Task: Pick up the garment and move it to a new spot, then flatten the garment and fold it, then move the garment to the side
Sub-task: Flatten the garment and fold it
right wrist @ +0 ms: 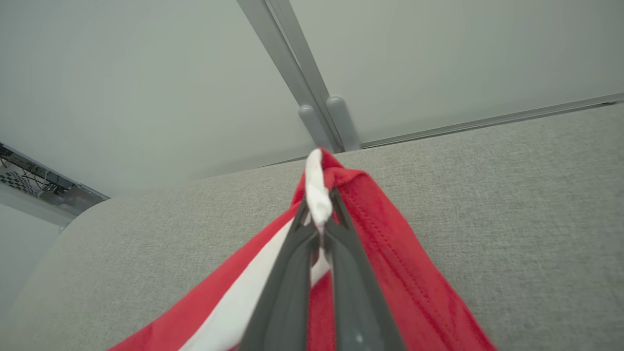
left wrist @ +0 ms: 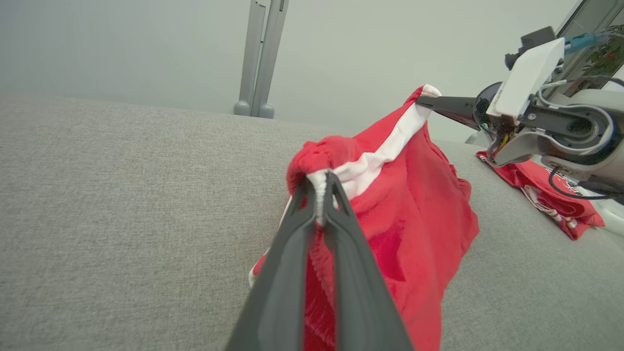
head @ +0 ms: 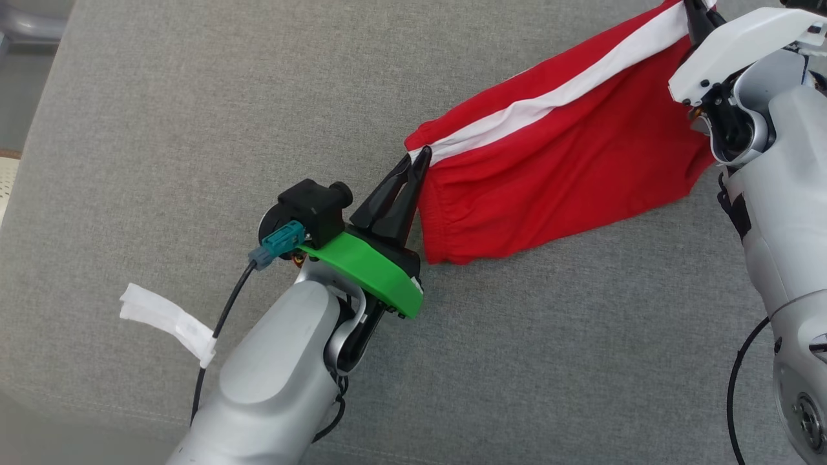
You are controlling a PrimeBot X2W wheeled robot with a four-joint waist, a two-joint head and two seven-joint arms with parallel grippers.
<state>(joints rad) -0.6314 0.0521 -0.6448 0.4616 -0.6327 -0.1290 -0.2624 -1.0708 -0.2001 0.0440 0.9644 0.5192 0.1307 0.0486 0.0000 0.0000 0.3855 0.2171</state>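
Grey fabric surface [head: 161, 129]: you are working above it.
Red white-striped shorts [head: 555, 174]: hanging stretched between your grippers, lower edge sagging to the surface.
Left gripper [head: 420, 158], right gripper [head: 691, 13]: each pinching shut on a stripe end; the thin bites are risking a slip if you are pulling wider.

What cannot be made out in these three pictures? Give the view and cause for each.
Head view: the far corner of the garment, cut off by the top edge.
Left wrist view: the print on the second red cloth, too small, partly behind the right arm.
Right wrist view: the garment's lower part, behind the right gripper and past the bottom edge.
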